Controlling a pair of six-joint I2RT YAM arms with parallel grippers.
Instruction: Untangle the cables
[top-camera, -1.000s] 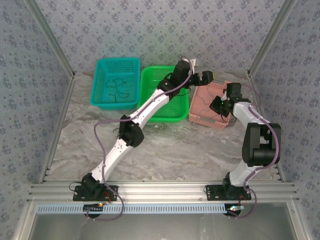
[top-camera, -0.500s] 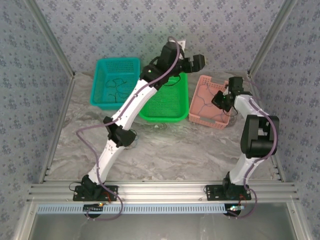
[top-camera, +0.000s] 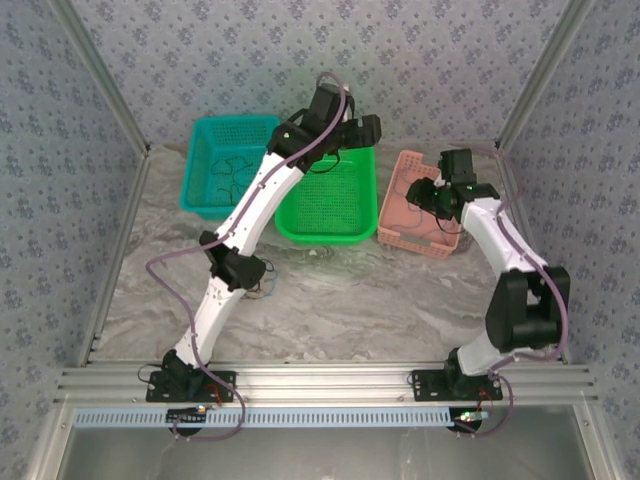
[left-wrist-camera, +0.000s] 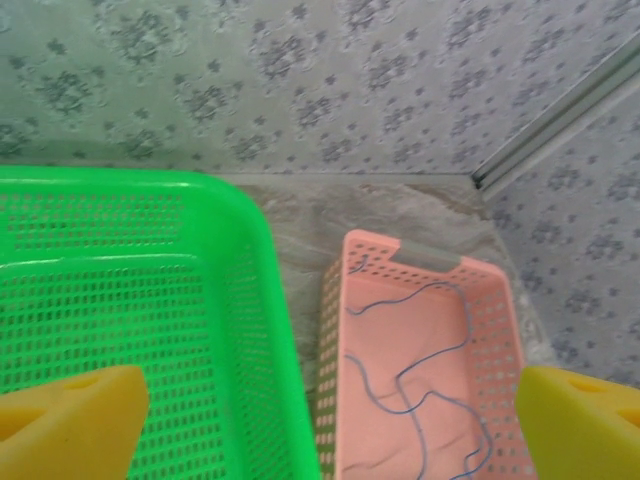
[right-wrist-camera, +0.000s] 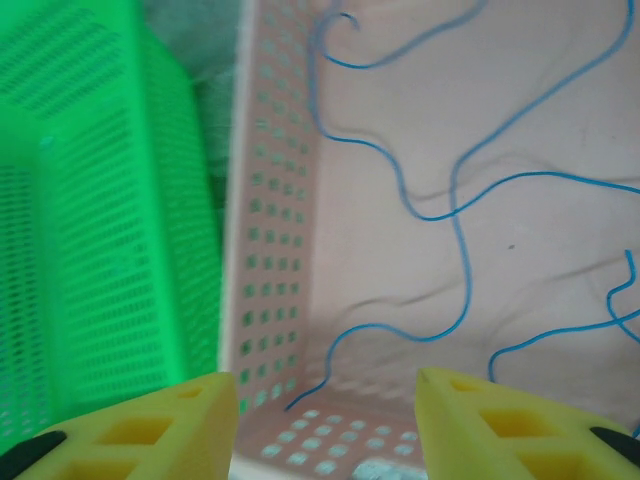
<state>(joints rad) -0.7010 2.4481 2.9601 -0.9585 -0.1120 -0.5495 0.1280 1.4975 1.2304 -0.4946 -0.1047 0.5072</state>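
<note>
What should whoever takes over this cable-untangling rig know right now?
Left hand: open, empty, raised near the green basket.
Right hand: open, empty, low over the pink basket.
Blue cables lie loose in the pink basket, crossing each other; dark cables are in the teal basket.
Left to do: check the teal basket for tangles, which are too small to judge from here.

A teal basket (top-camera: 225, 212), a green basket (top-camera: 325, 238) and a pink basket (top-camera: 410, 243) are seen on a table (top-camera: 380, 300) marked with grey swirls. Thin blue cables (right-wrist-camera: 458, 240) are seen against the pink. The walls (top-camera: 450, 60) are covered with grey-blue flowers, and the fingers (left-wrist-camera: 70, 420) are coloured yellow.
</note>
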